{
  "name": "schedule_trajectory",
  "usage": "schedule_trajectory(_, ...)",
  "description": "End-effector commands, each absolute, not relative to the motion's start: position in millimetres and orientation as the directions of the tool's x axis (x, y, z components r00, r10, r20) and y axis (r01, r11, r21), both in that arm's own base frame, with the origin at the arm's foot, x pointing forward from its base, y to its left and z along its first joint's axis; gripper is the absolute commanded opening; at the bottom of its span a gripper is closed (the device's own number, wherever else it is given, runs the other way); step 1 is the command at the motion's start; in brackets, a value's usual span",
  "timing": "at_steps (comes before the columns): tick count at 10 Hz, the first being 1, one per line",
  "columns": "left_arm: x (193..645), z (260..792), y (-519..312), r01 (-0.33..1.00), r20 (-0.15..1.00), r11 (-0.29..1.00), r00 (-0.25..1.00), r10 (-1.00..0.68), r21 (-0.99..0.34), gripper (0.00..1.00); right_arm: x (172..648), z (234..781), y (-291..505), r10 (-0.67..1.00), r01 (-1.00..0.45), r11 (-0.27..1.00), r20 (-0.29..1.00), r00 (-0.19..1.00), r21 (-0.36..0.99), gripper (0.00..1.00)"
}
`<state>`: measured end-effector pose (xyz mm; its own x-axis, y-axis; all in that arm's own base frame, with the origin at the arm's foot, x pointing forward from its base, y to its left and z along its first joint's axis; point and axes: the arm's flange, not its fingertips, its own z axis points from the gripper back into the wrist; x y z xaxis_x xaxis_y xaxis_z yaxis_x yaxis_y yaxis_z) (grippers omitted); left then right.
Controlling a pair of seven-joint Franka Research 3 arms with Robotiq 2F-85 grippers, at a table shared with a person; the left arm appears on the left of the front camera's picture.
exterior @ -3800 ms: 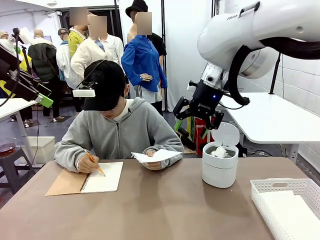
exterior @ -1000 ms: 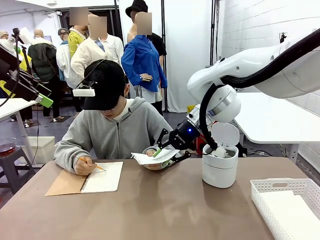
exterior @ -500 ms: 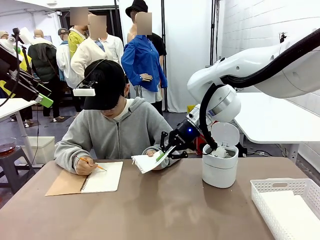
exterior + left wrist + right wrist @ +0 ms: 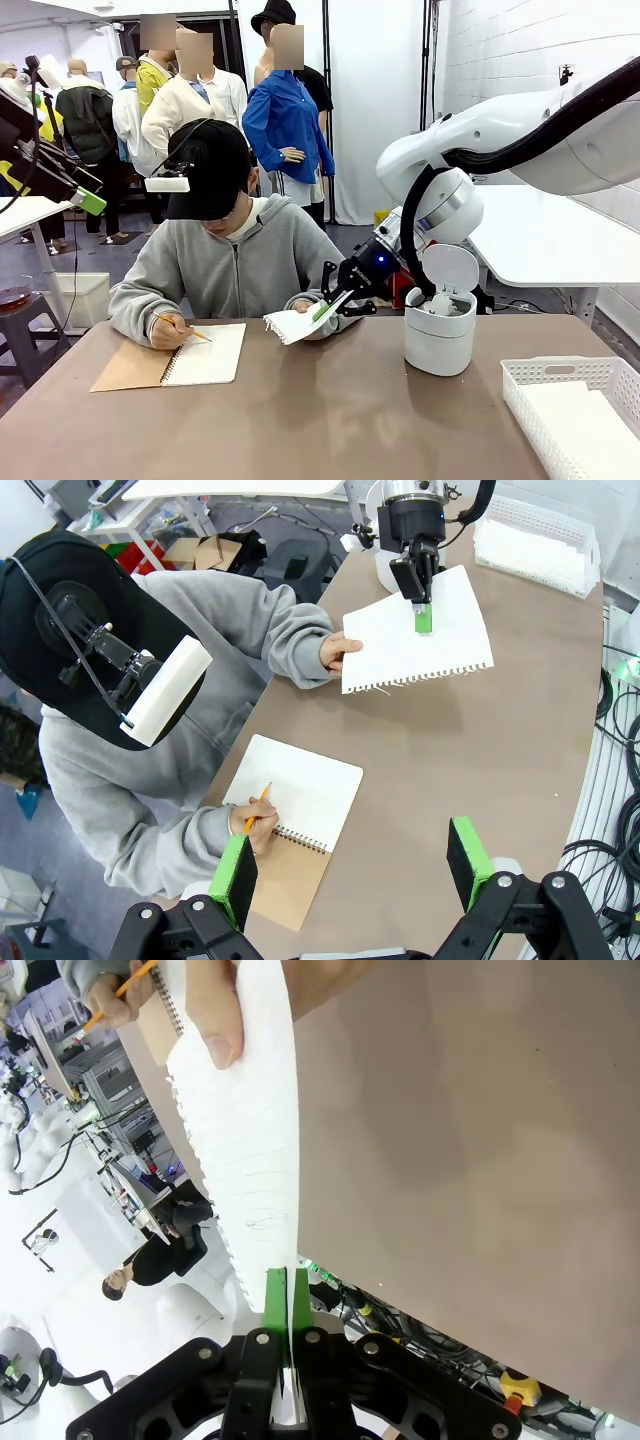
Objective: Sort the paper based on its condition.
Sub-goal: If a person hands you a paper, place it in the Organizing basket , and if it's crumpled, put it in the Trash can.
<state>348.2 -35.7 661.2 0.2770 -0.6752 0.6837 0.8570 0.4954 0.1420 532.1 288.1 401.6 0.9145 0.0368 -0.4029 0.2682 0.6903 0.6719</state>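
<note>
A flat white sheet of paper [image 4: 296,325] with a torn perforated edge hangs above the brown table, the same paper [image 4: 415,645] in the left wrist view. My right gripper [image 4: 322,310] is shut on its near edge, green pads [image 4: 276,1302] pinching it. The person's hand [image 4: 340,651] still holds the opposite edge of the paper [image 4: 255,1130]. My left gripper [image 4: 350,865] hovers high above the table, open, nothing between its fingers. More white paper lies flat in the lattice basket [image 4: 560,400]. A crumpled wad [image 4: 437,303] sits in the white bin [image 4: 438,335].
The person writes with a pencil [image 4: 185,330] in a spiral notebook [image 4: 175,358] at the table's far left. The white bin with its raised lid [image 4: 450,268] stands right of my right gripper. The basket occupies the near right corner.
My right arm came down from above the bin to the person's sheet and closed on it. The sheet tilted from flat to slanted.
</note>
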Motion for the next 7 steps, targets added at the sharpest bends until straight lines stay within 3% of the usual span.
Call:
schedule_trajectory(1, 347.7, 659.9, -33.0, 0.866, 0.690, 0.481, 0.263, -0.674, 0.140, 1.00, 523.7, 416.8, 287.2, 0.094, 0.191, 0.674, -0.339, 0.936, 0.714, 0.00)
schedule_trajectory(4, 347.7, 659.9, -33.0, 0.866, 0.690, 0.481, 0.263, -0.674, 0.140, 1.00, 504.5, 462.0, 271.7, 0.166, 0.133, 0.628, -0.299, 0.940, 0.767, 0.00)
schedule_trajectory(6, 347.7, 659.9, -33.0, 0.866, 0.690, 0.481, 0.263, -0.674, 0.140, 1.00, 492.4, 489.7, 256.9, 0.168, 0.057, 0.611, -0.199, 0.965, 0.790, 0.00)
schedule_trajectory(7, 347.7, 659.9, -33.0, 0.866, 0.690, 0.481, 0.263, -0.674, 0.140, 1.00, 478.8, 516.9, 242.4, 0.194, -0.058, 0.597, -0.074, 0.978, 0.800, 0.00)
